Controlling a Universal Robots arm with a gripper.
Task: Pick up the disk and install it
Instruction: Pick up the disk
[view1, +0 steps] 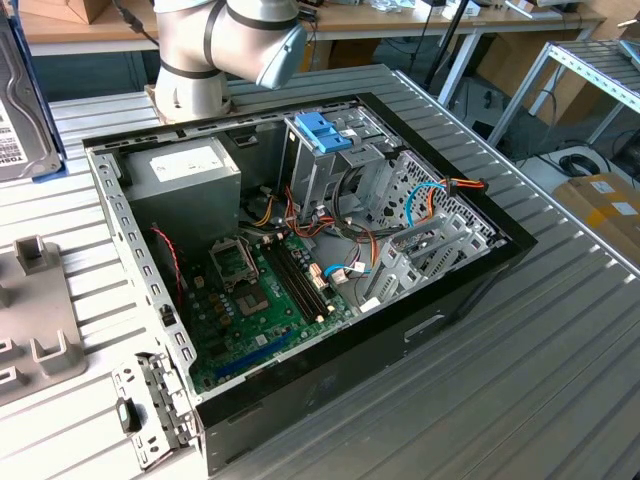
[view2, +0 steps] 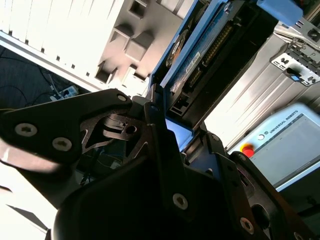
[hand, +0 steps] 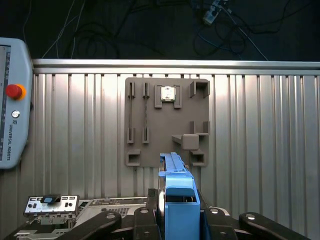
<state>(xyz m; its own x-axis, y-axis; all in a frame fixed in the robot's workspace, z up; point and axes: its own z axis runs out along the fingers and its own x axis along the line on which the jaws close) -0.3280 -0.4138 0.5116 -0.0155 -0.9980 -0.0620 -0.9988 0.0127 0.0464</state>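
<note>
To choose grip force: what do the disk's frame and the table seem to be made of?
The disk's frame looks like light-blue plastic, matte and moulded. The table looks like bare metal, perhaps aluminium: silvery ribbed panels with a soft sheen.

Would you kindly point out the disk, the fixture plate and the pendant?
disk (hand: 180, 215), first wrist view, blue carrier's end face.
fixture plate (hand: 165, 132), first wrist view, bare middle.
pendant (hand: 22, 140), first wrist view, grey casing.

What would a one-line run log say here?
stage: disk held | end effector: shut on disk | disk position: outside open computer case | install: not yet done
</note>
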